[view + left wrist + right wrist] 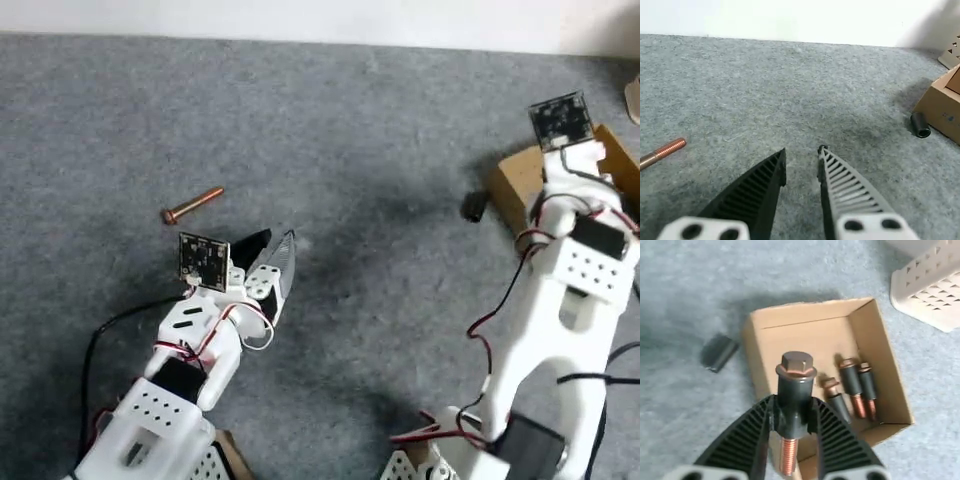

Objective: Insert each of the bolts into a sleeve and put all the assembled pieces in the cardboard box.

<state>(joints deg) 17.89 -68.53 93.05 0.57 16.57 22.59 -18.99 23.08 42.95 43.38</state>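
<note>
High view is showing a loose bolt (193, 204) lying on the grey carpet (380, 110). Near it the left gripper (280, 235) is staying with fingers spread, empty. A loose sleeve (472, 208) is lying just beside the cardboard box (805, 310). The right gripper (791, 401) is pinching an assembled piece (795, 382) above this box, where three finished pieces (852, 385) are lying.

Soft, even overhead light washes my grey carpet (330, 120). Diffuse shadows pool beside the cardboard box (805, 335) and my left gripper (278, 240). The white wall (790, 20) glares; the sleeved bolt (796, 367) in my right gripper (791, 402) shines dully.
</note>
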